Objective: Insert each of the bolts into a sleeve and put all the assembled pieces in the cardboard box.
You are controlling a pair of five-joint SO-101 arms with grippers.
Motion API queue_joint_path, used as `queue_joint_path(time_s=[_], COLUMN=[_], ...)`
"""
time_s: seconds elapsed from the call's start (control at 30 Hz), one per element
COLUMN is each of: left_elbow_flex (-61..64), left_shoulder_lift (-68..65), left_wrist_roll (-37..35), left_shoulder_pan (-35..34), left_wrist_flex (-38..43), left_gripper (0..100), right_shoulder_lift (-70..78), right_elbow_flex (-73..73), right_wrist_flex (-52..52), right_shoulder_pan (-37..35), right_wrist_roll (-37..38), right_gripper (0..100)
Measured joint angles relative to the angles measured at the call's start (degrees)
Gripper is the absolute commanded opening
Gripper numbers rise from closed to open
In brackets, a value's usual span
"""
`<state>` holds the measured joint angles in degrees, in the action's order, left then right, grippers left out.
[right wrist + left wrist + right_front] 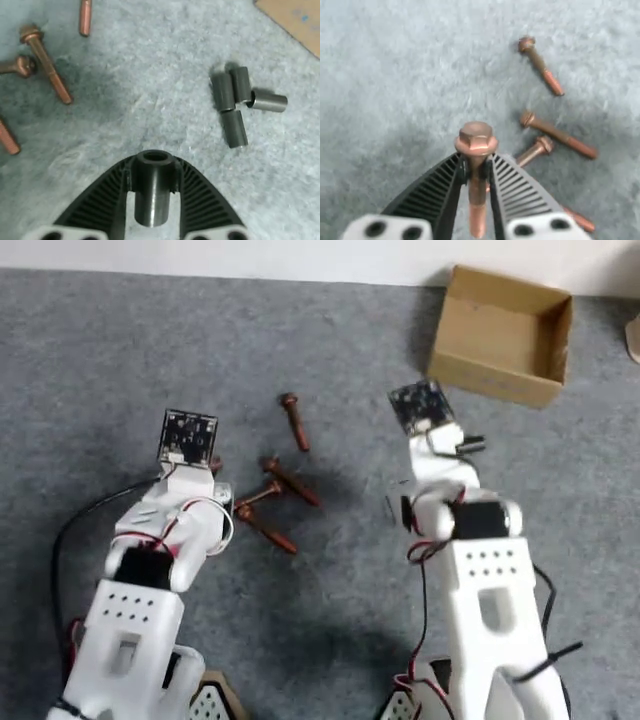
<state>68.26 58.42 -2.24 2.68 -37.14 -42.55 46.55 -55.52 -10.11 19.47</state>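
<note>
My left gripper (477,165) is shut on a copper bolt (476,140), which sticks out past the fingertips head first, above the grey carpet. My right gripper (152,170) is shut on a dark metal sleeve (152,195) with its open end facing outward. Several loose bolts (290,480) lie on the carpet between the two arms. Several loose sleeves (235,100) lie in a cluster ahead of the right gripper. The cardboard box (500,330) stands open at the far right.
The left arm (165,530) and right arm (470,530) stand side by side over grey carpet. One bolt (295,425) lies apart, farther back than the others. A corner of the box (295,20) lies beyond the loose sleeves.
</note>
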Motion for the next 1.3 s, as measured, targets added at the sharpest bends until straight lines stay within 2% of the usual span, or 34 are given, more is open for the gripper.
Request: queue_joint_path(time_s=[0.4,0.77,0.9,1.0,1.17,1.3], left_elbow_flex=[0.2,0.2,0.2,0.2,0.2,0.2], left_shoulder_lift=[4.0,4.0,4.0,4.0,4.0,4.0], left_wrist_roll=[0.0,0.0,0.0,0.0,-7.6,-13.4], left_shoulder_pan=[6.0,6.1,8.6,10.4,12.7,12.9], left_wrist_flex=[-0.4,-0.4,2.6,7.8,14.9,17.7], left_gripper=[1,1,1,1,1,1], right_shoulder_lift=[-21.2,-39.4,-45.6,-51.2,-60.1,-61.0], right_elbow_flex=[23.6,44.1,49.2,49.5,49.5,49.5], right_wrist_flex=[15.3,31.3,33.6,34.0,34.1,33.8], right_shoulder_pan=[-10.2,-11.5,-11.3,-11.5,-11.5,-11.5], right_wrist_roll=[0.0,0.0,0.2,0.0,0.1,-0.5], right_gripper=[0.5,0.5,0.5,0.5,0.5,0.5])
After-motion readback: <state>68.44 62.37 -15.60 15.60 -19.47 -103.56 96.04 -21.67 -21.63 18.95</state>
